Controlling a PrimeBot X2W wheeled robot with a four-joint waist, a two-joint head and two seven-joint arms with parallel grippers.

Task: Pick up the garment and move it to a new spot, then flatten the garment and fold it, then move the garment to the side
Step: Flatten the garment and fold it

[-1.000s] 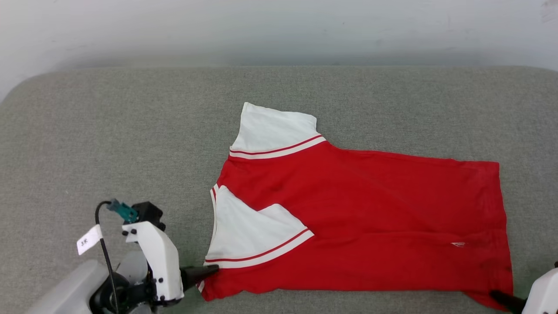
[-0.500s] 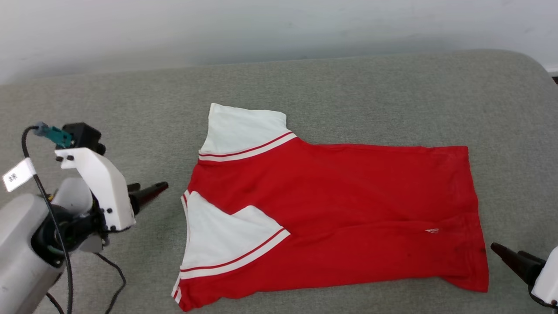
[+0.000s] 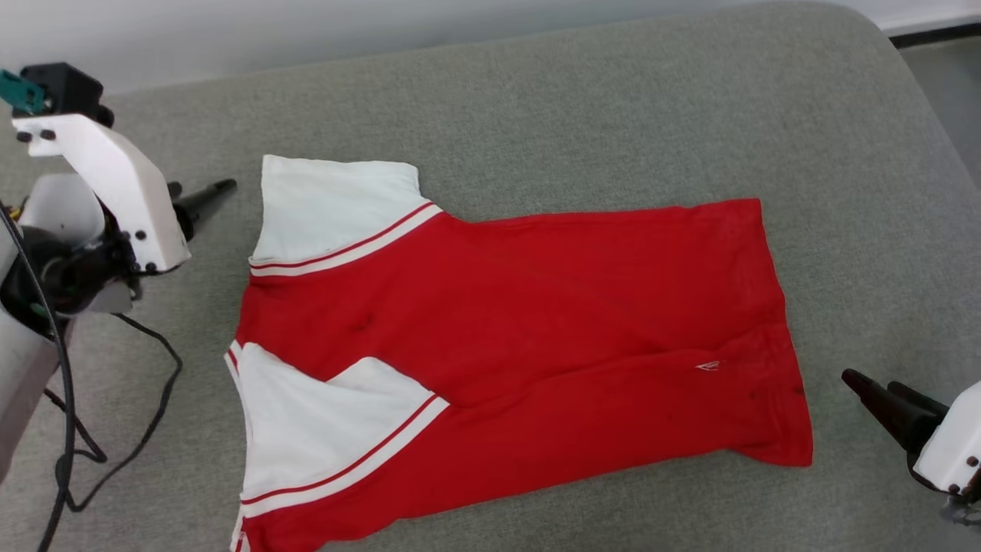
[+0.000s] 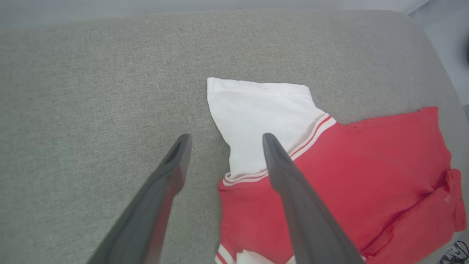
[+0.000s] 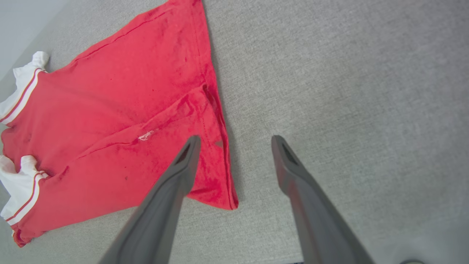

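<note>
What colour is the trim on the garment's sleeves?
Red and white stripes along the sleeve edges of the garment; clearest in the head view.

Garment (image 3: pixel 498 330) corner cut off; logo (image 3: pixel 707 366) unreadable.

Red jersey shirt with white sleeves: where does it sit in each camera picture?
Head view: red jersey shirt with white sleeves spread across the centre.
Left wrist view: shirt from centre to lower right.
Right wrist view: shirt across the left half.
Shared landmark: the outspread white sleeve with striped trim.
</note>
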